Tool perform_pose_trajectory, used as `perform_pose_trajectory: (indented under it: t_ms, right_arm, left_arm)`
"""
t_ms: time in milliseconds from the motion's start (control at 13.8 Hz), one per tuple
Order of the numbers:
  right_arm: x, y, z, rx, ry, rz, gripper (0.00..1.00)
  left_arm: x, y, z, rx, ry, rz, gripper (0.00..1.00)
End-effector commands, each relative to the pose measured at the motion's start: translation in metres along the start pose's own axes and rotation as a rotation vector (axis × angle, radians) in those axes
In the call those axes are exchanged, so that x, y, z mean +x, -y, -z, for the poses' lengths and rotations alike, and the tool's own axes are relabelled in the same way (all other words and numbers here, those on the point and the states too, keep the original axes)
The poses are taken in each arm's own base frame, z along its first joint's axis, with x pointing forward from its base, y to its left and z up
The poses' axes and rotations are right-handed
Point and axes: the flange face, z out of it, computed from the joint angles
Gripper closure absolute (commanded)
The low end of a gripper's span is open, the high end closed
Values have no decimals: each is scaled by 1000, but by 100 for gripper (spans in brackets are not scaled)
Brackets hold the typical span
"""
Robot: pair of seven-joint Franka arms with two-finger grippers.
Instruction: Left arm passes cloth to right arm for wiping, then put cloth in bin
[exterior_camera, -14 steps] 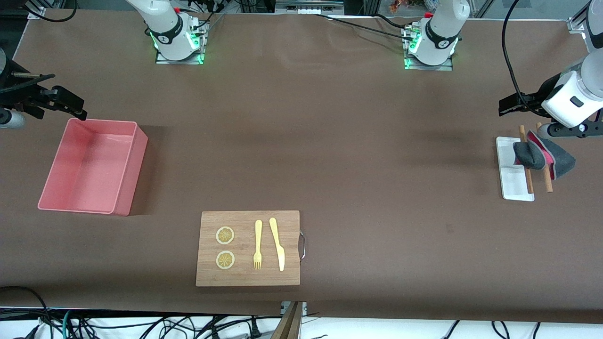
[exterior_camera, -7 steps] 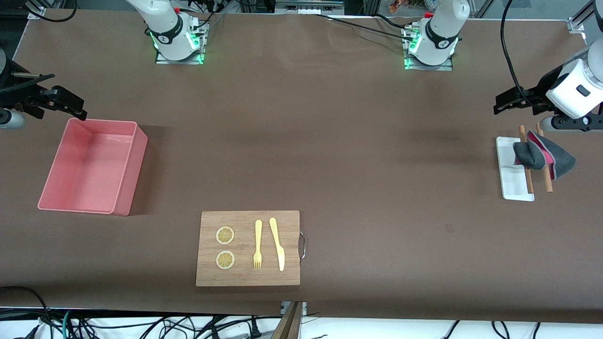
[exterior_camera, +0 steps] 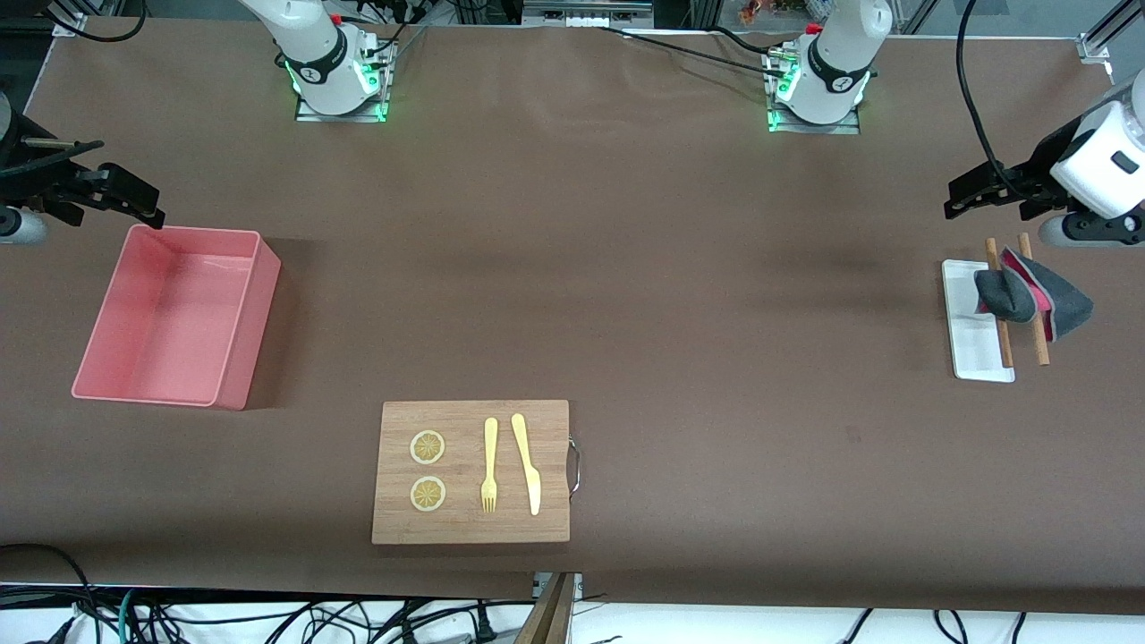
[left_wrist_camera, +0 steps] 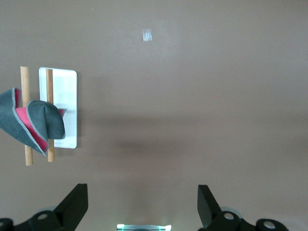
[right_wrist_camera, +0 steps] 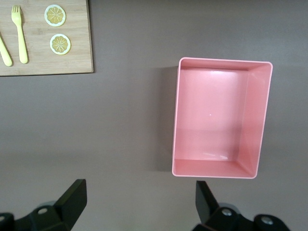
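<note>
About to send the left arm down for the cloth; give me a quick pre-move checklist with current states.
1. Left gripper open, empty: ok.
2. Cloth free, draped over two wooden sticks on the white tray: ok.
3. Left gripper over the cloth: not ok, it hangs over bare table beside the tray.
4. Right gripper open, waiting above the bin's edge: ok.
5. Bin empty: ok.

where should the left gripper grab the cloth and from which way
Probably from above, on the bunched grey fold of the cloth draped over the two wooden sticks. The sticks hold it off the white tray, leaving finger room. The left gripper is open.
</note>
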Motion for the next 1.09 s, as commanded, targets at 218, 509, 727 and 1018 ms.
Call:
perform_pose_trajectory:
  t_ms: [218, 509, 727, 1018]
  right_arm:
    - [4, -3, 5, 1, -7, 11, 0]
    - [4, -3, 4, 1, -6, 12, 0]
    - [4, -3, 4, 1, -6, 14, 0]
    - [4, -2, 4, 2, -7, 14, 0]
  left_arm:
    - [5, -7, 13, -16, -14, 115, 0]
    - [5, -12, 12, -12, -12, 127, 0]
    - [8, -9, 6, 20, 2, 120, 0]
    - [11, -7, 8, 53, 4, 60, 0]
